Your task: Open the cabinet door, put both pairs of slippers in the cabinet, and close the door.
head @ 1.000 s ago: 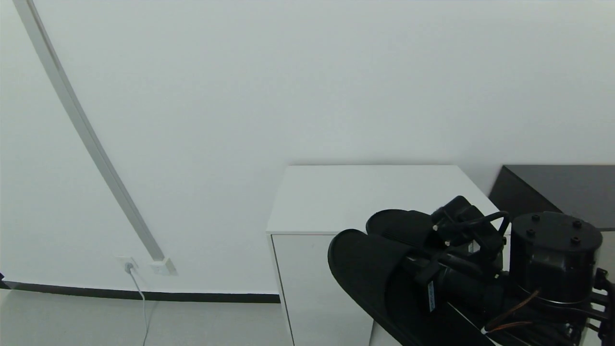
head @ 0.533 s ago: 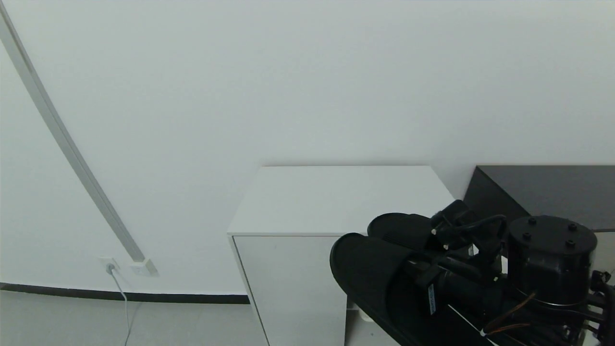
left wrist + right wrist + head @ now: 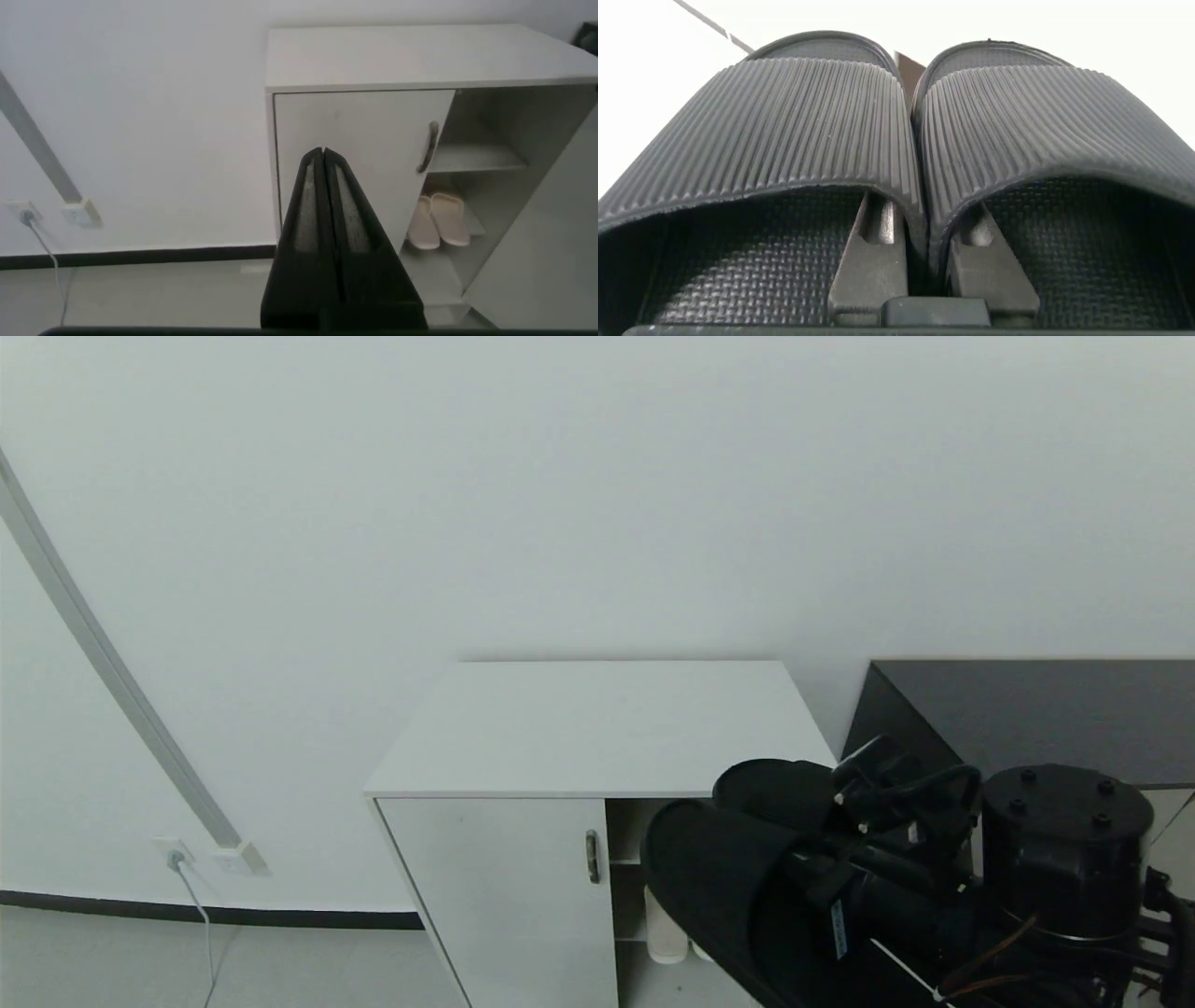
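Right claw [image 3: 920,245] clamped on the black slippers [image 3: 724,868], pinching their two touching inner strap walls (one finger under each strap). The pair is held in the air in front of the cabinet [image 3: 579,728]. Left claw [image 3: 322,233] fully closed, nothing in it. Cabinet's right half open; pale slippers [image 3: 439,220] on a lower shelf inside. Handled door [image 3: 504,887] closed.

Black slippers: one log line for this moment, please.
right gripper: holds black slippers | left gripper: shut, empty | cabinet: open | beige slippers: inside
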You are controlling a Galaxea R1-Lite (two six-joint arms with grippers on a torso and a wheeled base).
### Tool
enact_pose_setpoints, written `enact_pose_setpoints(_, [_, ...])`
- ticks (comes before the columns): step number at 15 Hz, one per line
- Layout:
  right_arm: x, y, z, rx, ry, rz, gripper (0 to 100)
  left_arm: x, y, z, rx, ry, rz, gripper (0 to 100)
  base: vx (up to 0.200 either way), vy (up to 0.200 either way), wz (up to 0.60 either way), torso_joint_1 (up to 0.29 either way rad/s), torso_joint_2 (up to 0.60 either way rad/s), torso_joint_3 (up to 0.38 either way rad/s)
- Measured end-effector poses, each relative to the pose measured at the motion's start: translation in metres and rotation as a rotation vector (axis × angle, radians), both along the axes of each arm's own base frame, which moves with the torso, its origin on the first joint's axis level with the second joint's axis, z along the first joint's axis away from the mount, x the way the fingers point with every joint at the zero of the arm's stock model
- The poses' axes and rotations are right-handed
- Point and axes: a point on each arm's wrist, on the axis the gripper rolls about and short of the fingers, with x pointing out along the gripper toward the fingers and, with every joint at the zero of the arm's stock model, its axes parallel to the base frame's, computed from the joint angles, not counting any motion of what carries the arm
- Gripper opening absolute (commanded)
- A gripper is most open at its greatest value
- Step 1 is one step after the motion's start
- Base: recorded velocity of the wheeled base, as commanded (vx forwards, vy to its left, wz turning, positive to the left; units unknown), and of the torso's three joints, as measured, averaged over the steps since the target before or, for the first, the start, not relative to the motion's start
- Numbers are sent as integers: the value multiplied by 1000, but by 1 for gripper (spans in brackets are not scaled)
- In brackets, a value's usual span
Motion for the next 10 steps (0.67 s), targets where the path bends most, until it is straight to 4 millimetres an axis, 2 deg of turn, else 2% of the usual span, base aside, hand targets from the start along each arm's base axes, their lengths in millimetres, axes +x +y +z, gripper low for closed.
enact_pose_setpoints(2, [0, -1, -1, 0, 0, -7, 0, 0, 0, 0, 0, 0, 1, 0, 0, 0, 0, 0, 0, 0])
enact_pose_setpoints(7, [0, 0, -1, 4, -10, -2, 0, 0, 0, 0, 0, -1, 2, 0, -200, 0, 0, -1, 4, 2])
enact_pose_setpoints(10, [0, -1, -2, 0, -8, -1, 0, 0, 0, 0, 0, -1, 2, 0, 0, 0, 0, 0, 0, 0])
